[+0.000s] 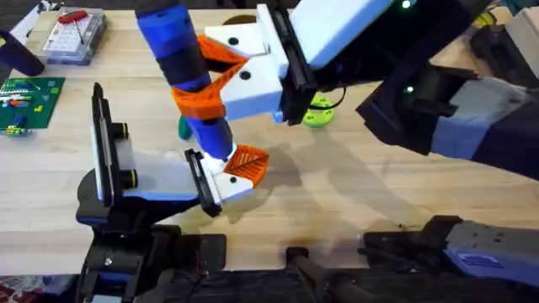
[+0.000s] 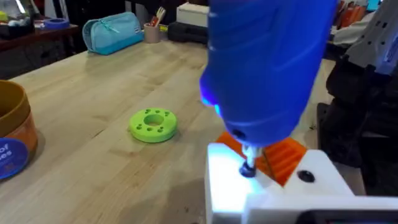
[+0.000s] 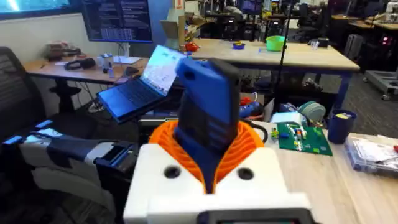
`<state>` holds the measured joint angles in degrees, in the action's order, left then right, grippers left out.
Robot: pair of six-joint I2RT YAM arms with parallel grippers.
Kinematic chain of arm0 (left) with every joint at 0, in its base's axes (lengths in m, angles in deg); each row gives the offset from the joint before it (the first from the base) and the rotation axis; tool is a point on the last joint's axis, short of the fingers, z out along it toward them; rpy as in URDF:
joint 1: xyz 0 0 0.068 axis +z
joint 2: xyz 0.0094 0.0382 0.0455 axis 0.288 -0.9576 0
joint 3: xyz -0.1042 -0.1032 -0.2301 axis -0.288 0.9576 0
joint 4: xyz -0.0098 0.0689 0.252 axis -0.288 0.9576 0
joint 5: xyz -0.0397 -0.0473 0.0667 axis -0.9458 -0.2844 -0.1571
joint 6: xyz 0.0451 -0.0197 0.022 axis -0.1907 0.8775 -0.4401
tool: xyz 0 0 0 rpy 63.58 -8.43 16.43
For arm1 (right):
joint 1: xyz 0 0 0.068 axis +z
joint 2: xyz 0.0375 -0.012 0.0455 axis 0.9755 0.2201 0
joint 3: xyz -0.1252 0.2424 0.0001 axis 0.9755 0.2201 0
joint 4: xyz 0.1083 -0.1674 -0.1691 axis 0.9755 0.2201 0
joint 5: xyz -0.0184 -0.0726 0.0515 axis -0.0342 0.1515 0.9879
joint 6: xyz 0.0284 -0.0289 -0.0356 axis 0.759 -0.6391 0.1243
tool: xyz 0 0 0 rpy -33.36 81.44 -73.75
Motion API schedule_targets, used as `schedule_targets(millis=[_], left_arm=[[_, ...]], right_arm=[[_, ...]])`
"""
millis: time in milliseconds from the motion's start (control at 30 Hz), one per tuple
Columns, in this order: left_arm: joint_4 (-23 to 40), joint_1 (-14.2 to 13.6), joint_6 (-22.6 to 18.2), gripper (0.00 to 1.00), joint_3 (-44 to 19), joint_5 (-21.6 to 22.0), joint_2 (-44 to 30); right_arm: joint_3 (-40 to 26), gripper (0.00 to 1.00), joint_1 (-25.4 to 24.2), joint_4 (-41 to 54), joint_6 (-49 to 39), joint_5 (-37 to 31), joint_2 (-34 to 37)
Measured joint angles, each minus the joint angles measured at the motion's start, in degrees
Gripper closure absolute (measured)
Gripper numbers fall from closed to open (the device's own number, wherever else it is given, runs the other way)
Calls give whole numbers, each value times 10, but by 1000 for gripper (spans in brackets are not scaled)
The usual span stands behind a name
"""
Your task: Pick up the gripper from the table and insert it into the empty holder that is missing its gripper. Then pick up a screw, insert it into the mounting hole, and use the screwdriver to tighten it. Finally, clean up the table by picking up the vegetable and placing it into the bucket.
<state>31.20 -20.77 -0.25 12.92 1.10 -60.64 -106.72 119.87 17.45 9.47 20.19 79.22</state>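
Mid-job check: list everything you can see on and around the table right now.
screwdriver: one, bright blue, upright over the table's middle, tip down at the left claw
vegetable: one, dark green, on the table behind the screwdriver, partly hidden
bucket: one, orange-brown with blue band, on the table apart from the disc
disc: one, lime green with holes, right of centre
clear box: one, holding a red-handled tool, far left
toy-brick baseplate with coloured bricks: one, green, left edge
table: one, light wood
right claw: white with orange pads, shut on the screwdriver
left claw: white and orange, under the screwdriver tip
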Motion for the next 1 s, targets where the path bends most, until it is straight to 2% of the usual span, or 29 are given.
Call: schedule_targets(millis=[1000], left_arm=[[0,0,0,996,0,-4,0]], right_arm=[[0,975,0,15,-10,1,0]])
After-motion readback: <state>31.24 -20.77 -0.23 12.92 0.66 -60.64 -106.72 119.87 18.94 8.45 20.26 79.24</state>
